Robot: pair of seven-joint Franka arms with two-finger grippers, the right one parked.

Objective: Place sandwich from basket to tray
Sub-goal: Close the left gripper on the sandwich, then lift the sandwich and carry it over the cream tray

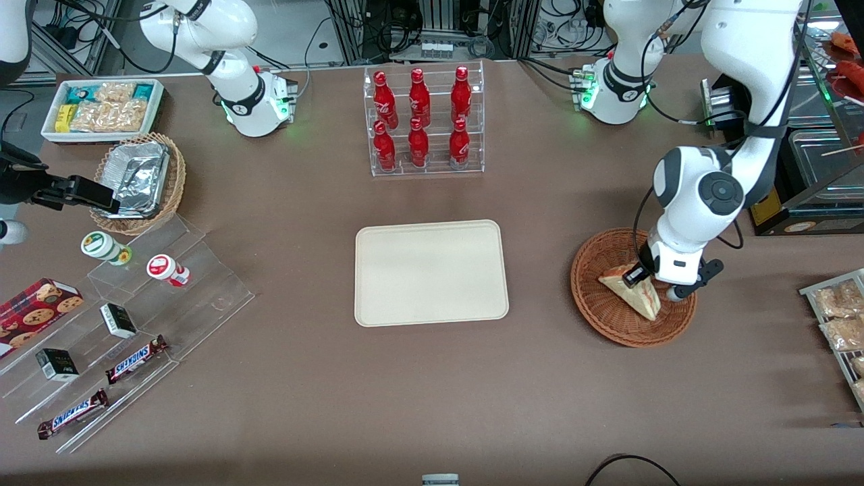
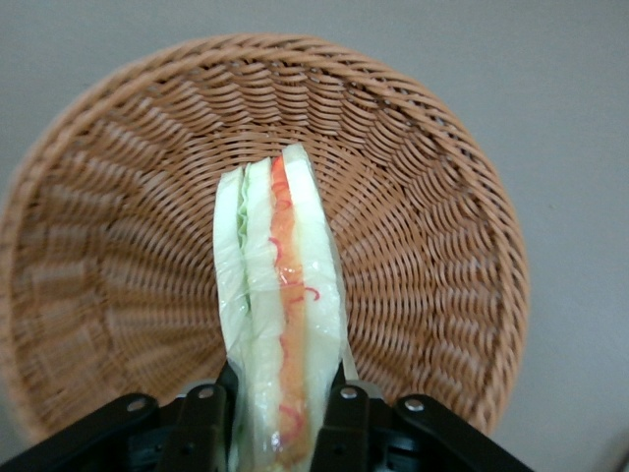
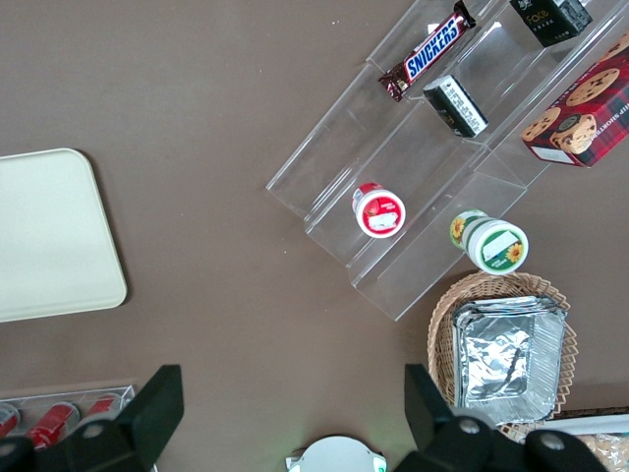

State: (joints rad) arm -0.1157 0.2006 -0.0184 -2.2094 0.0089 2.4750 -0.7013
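Two black fingers (image 2: 201, 423) are what we see pressed against the flat faces of the sandwich (image 2: 280, 315), one on each side, so the jaws are clamped onto it with the wedge filling the gap between them. We look down the wrist camera and the sandwich stands on edge, pale bread outside, a red-orange stripe of filling and a hint of green running along the cut side, clear wrap glinting around it. Under it we have the basket (image 2: 432, 246), reddish-brown wicker, its woven bowl spreading around the wedge. From the front, we find the gripper (image 1: 653, 278) low over the basket (image 1: 594, 297), toward the working arm's end of the table, with the sandwich (image 1: 631, 291) inside the rim and pointing down toward the camera-side edge; we cannot tell whether it touches the wicker or hangs just clear of it. We see the tray (image 1: 430, 272) flat at the middle of the table, cream-beige, well apart from the basket. Farther from the camera than the tray, we spot a clear rack (image 1: 425, 121) of red bottles.
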